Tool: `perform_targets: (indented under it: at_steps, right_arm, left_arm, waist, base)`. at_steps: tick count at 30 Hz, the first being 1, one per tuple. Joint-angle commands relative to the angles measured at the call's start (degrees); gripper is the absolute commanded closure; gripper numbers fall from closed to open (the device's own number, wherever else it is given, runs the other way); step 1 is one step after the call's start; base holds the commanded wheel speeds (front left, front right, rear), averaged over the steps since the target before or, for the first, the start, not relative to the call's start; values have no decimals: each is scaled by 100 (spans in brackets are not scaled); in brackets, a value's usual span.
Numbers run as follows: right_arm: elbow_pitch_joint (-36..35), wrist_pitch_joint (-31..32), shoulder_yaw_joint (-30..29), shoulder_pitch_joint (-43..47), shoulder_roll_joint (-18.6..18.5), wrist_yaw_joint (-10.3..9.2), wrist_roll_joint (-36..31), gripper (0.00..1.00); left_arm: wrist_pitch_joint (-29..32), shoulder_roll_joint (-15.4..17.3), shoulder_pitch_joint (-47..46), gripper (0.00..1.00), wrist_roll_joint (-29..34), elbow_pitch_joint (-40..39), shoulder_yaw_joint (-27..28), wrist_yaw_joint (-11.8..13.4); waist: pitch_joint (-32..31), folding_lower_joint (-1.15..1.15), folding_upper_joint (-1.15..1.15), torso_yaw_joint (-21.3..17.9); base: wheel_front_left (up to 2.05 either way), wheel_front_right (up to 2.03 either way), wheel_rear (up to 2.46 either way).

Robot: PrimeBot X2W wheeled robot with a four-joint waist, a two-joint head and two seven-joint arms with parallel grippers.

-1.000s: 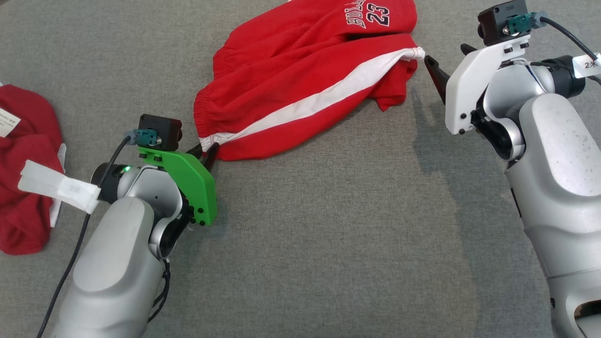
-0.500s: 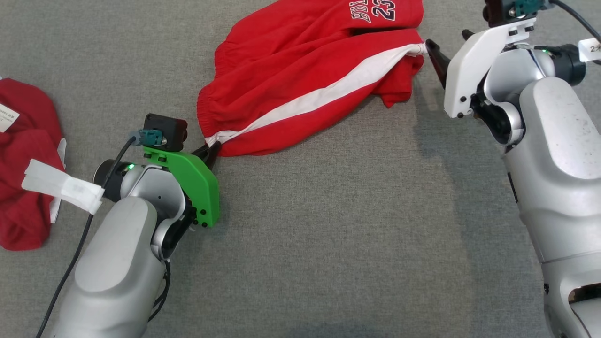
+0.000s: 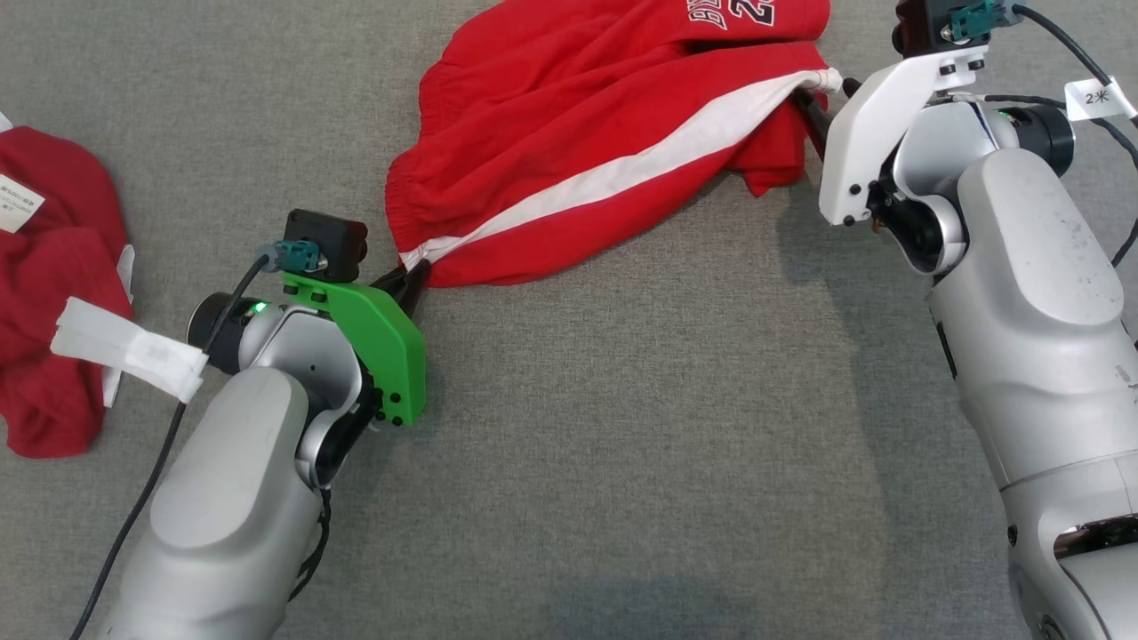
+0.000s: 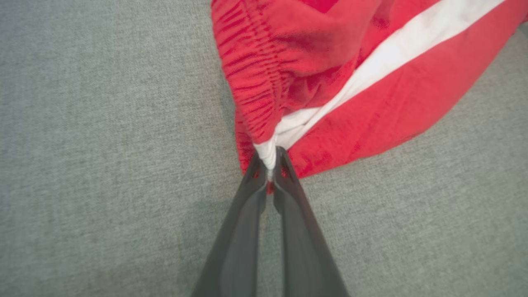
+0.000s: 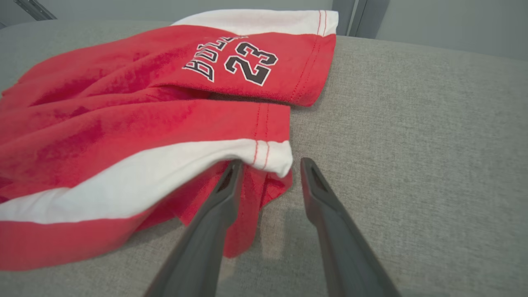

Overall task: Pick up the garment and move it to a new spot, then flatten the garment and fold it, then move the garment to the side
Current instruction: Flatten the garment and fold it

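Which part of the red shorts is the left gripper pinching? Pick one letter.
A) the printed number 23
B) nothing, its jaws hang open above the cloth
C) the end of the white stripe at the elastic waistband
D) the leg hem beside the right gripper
C: in the left wrist view the left gripper is shut on the white stripe's end, at the gathered waistband of the red shorts.

The garment (image 3: 605,151) lies at the table's (image 3: 622,444) far side, the left gripper (image 4: 269,159) at its near-left corner, the right gripper (image 5: 269,165) at its right end. A second cloth (image 3: 53,293) lies far left, well apart.
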Motion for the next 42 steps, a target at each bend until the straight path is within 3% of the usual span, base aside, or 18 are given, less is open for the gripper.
perform_targets:
  at_steps: [1,7,8,11,12,22,28,34,42]
  right_arm:
    - [29,-46,7,-72,8,-2,54,27]
    - [176,-165,188,-195,-29,-2,123,29]
    - [195,-197,229,-207,-40,-2,131,36]
    - [232,-294,343,-278,-88,-2,159,80]
    - [242,-338,370,-298,-106,-1,166,100]
    - [193,-811,592,-445,-341,-2,215,100]
    - [29,-1052,513,-712,-505,-2,106,100]
    - [-64,-1423,300,-1404,-484,-2,-149,100]
    - [32,-2247,78,-2794,-270,-2,-636,100]
  left_arm:
    - [0,9,-56,100,-16,26,-12,-2]
    - [-40,25,-37,100,-26,33,-29,30]
    - [-47,26,-35,100,-31,33,-33,33]
    - [-73,23,-51,100,-41,25,-46,48]
    - [-82,21,-60,100,-41,20,-48,52]
    - [-690,-106,-291,100,-262,-221,202,50]
    - [-613,-308,-623,100,-1278,-523,587,-13]
    - [-259,-141,-1539,100,-2043,-664,961,-19]
    - [-273,133,-3103,100,-2428,-740,1279,-22]
  waist:
    - [13,0,0,8]
    - [79,0,0,32]
    - [93,0,0,35]
    - [138,0,0,45]
    - [147,0,0,46]
    - [74,0,0,15]
    - [103,0,0,-110]
    - [508,0,0,-394]
    - [1255,0,0,-787]
  base:
    - [0,0,0]
    - [0,0,0]
    - [0,0,0]
    - [0,0,0]
    - [0,0,0]
    - [0,0,0]
    - [0,0,0]
    - [0,0,0]
    - [0,0,0]
